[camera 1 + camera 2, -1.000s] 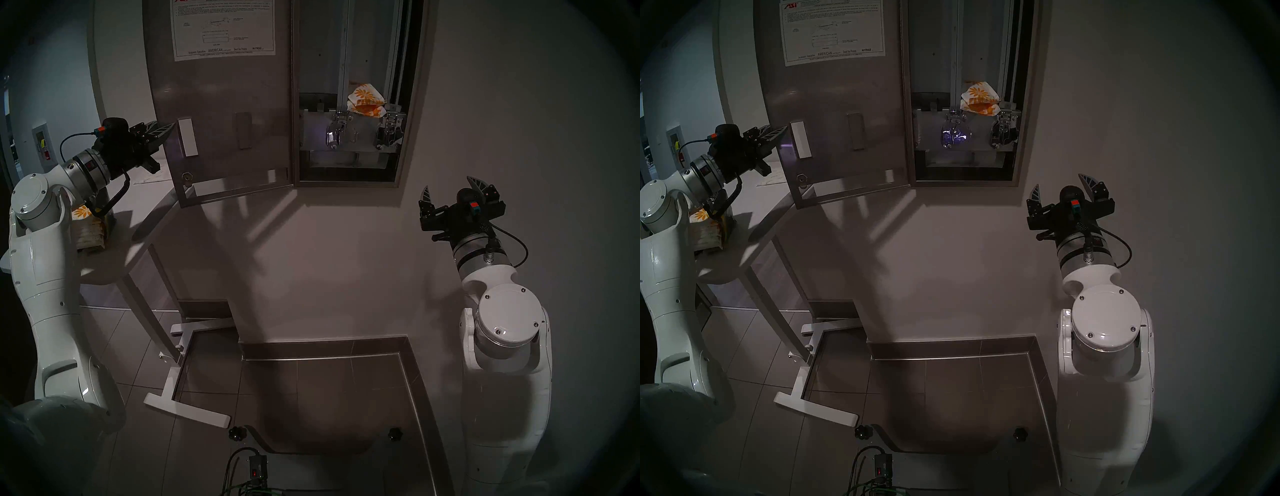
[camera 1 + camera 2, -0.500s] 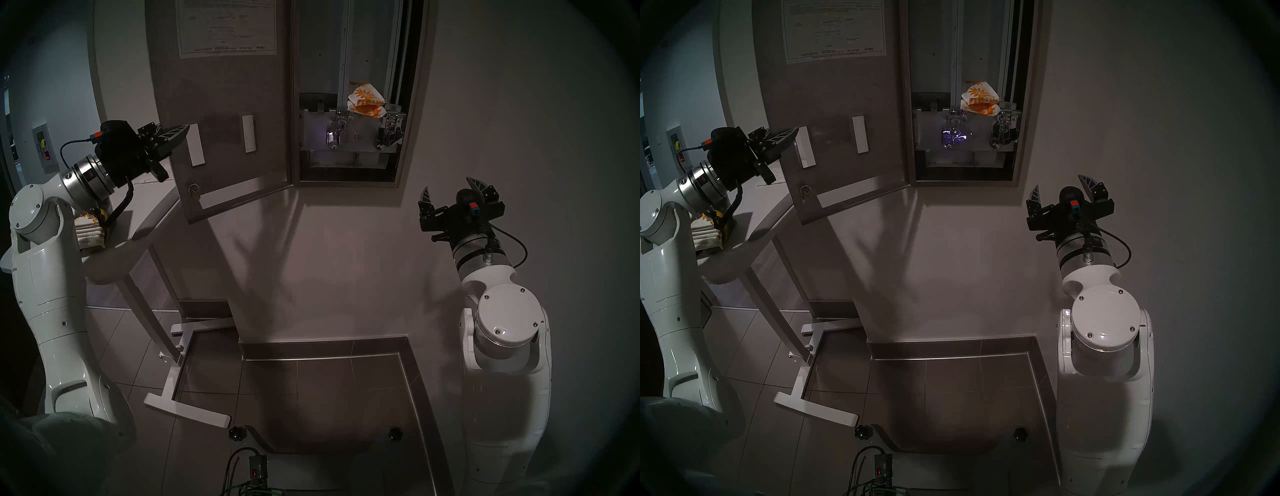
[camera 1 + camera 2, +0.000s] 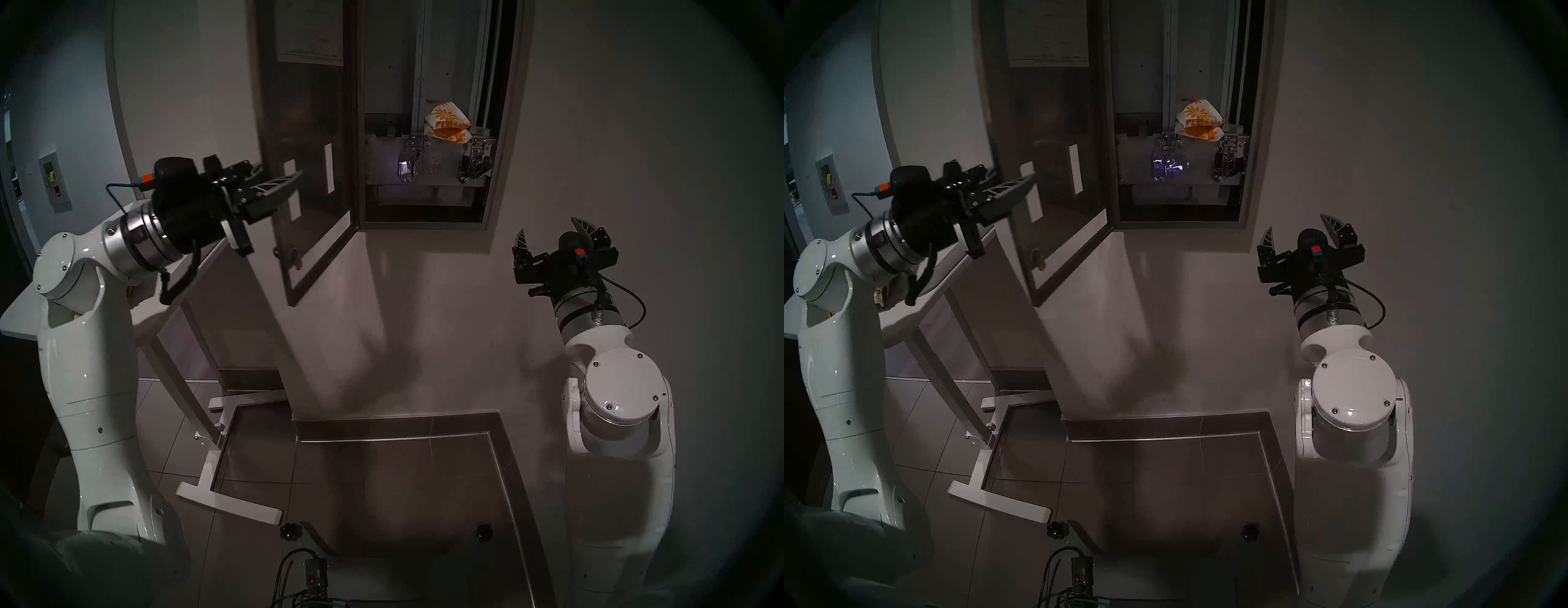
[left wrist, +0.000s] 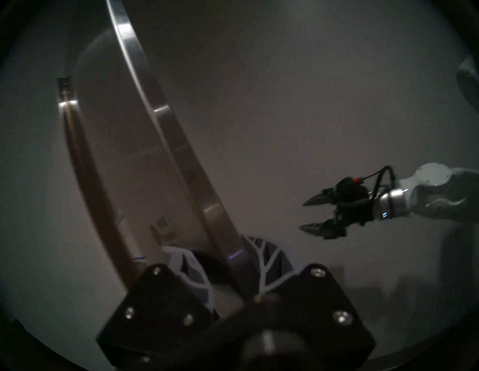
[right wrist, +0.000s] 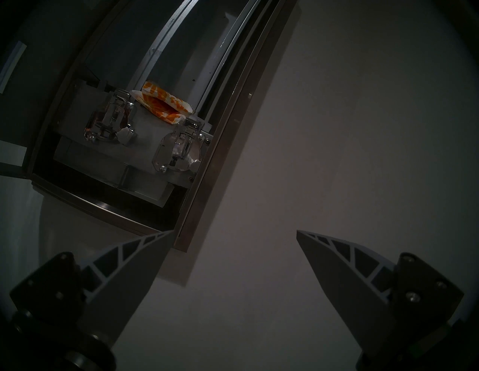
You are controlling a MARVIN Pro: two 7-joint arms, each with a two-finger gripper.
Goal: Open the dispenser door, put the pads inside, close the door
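The steel dispenser (image 3: 509,106) (image 3: 1261,106) hangs on the wall with its door (image 3: 309,148) (image 3: 1047,127) half open, swung out on the hinge at the dispenser's left side. Orange-daisy pads (image 3: 447,121) (image 3: 1199,121) (image 5: 166,103) lie inside above the two chrome levers (image 3: 407,167). My left gripper (image 3: 292,182) (image 3: 1030,180) (image 4: 210,246) is shut on the door's free left edge, one finger on each face. My right gripper (image 3: 549,227) (image 3: 1297,224) (image 5: 234,232) hangs open and empty, below and to the right of the dispenser.
A white table (image 3: 17,314) stands at the left behind my left arm, its white foot frame (image 3: 229,505) on the tiled floor. A dark baseboard (image 3: 394,420) runs along the wall below the dispenser.
The door has swung from wide open to about half open, toward the dispenser. My left arm has moved right and forward with its edge. The right arm has not moved.
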